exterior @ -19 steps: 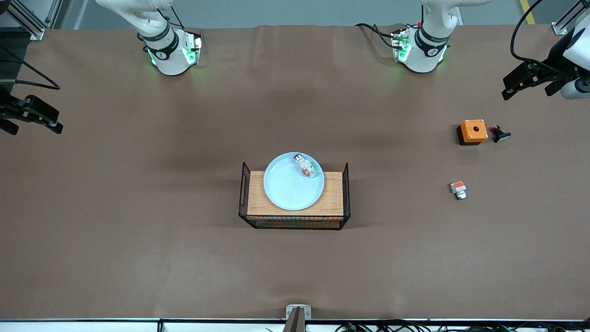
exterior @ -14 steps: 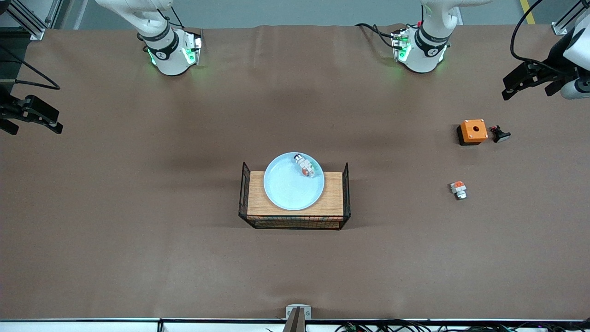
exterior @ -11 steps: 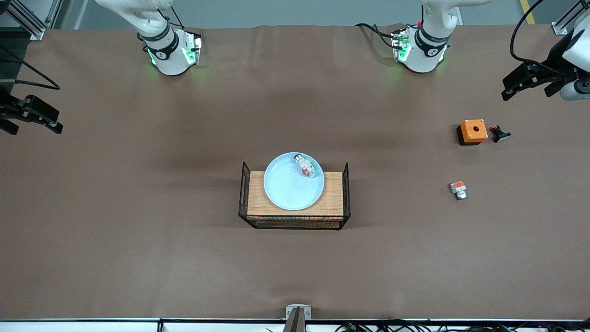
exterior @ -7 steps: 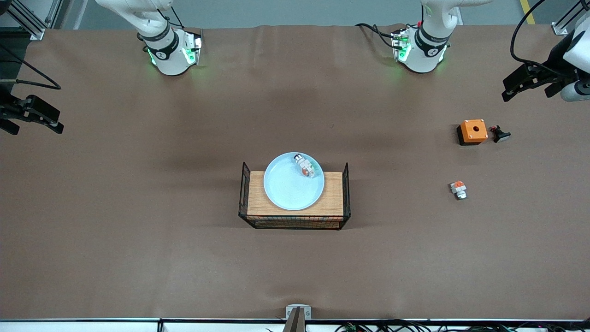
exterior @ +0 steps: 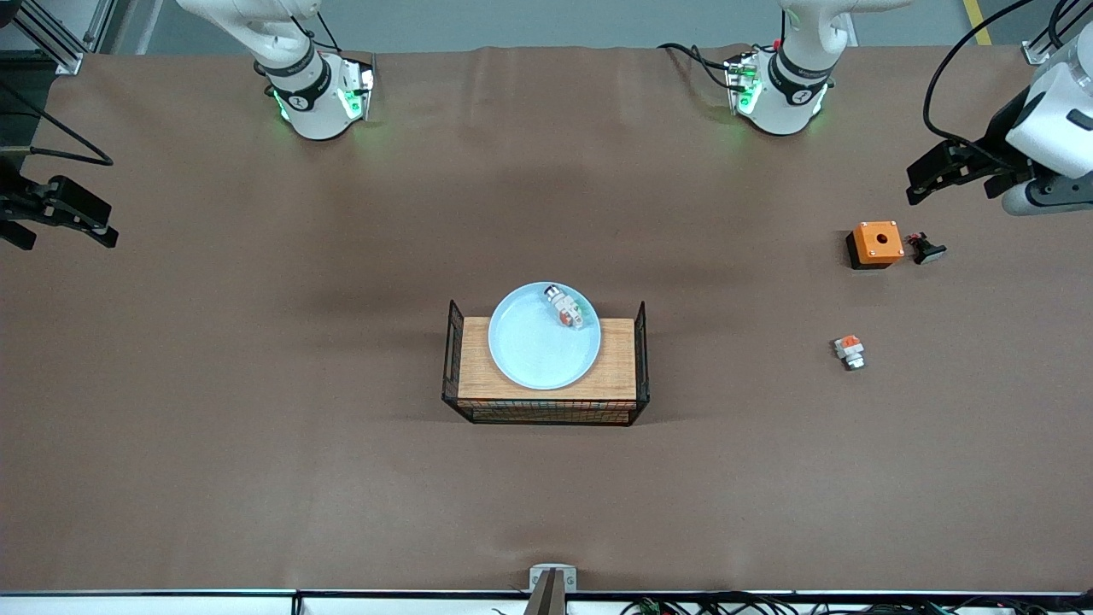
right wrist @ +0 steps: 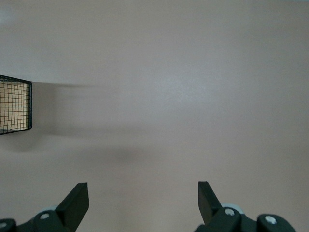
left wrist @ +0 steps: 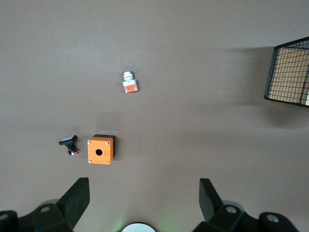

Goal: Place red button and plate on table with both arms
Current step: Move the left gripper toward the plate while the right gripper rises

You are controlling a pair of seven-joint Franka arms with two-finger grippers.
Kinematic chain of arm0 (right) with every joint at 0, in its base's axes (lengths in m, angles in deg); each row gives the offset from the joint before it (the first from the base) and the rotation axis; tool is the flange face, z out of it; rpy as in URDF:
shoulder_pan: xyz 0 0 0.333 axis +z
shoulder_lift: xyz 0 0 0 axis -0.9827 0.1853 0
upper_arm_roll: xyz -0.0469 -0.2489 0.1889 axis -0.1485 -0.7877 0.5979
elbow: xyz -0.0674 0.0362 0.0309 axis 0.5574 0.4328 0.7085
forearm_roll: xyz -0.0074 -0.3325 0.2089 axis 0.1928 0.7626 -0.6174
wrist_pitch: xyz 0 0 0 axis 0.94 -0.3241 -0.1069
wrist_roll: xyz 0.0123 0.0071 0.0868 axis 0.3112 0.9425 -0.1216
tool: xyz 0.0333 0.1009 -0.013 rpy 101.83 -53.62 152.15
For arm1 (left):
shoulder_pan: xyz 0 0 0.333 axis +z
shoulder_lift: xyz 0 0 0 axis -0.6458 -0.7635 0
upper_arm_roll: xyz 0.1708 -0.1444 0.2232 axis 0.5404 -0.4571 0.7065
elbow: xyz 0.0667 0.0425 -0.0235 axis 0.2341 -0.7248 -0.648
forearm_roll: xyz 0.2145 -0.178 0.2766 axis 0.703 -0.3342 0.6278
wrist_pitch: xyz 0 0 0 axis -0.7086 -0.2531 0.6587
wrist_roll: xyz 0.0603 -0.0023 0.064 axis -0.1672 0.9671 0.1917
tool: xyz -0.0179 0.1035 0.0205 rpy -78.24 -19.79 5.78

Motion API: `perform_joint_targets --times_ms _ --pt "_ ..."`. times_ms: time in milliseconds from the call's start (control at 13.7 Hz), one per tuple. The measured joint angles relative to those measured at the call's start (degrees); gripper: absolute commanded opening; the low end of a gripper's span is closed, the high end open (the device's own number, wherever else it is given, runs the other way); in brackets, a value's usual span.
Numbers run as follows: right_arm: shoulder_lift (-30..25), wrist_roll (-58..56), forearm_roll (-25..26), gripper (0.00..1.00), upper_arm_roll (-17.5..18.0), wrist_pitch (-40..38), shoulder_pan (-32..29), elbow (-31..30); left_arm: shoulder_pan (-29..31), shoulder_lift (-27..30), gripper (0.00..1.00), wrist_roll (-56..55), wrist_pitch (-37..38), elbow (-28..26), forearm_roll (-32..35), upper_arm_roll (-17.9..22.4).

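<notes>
The left gripper [exterior: 939, 168] has slid a little way in over the table [exterior: 256, 444] since the earlier picture, and nothing else has moved.

Nearest the front camera stands the wire rack [exterior: 545, 376] with its wooden top, in the middle of the table. The plate [exterior: 538, 346] sits on top of the rack. The red button [exterior: 565, 308] lies inside the plate, close to the rim on the part farthest from the front camera.

Toward the left arm's end of the table there is a small white piece with an orange top [exterior: 850, 351]. Farther from the front camera than that piece is an orange box [exterior: 876, 243] with a hole in its top. A black push-button [exterior: 926, 248] lies just beside the box.

The left gripper hangs in the air over the left arm's end of the table, near the box. Its two fingers [left wrist: 77, 197] are spread wide and hold nothing.

The right gripper [exterior: 64, 213] waits over the right arm's end of the table. Its fingers [right wrist: 76, 200] are spread wide too, with only bare table under them.
</notes>
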Motion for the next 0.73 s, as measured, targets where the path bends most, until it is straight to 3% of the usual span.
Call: perform_joint_targets --times_ms 732 --pt "0.0 0.0 0.0 0.99 0.8 0.0 1.9 0.0 -0.1 -1.1 1.0 -2.5 0.0 0.5 0.0 -1.2"
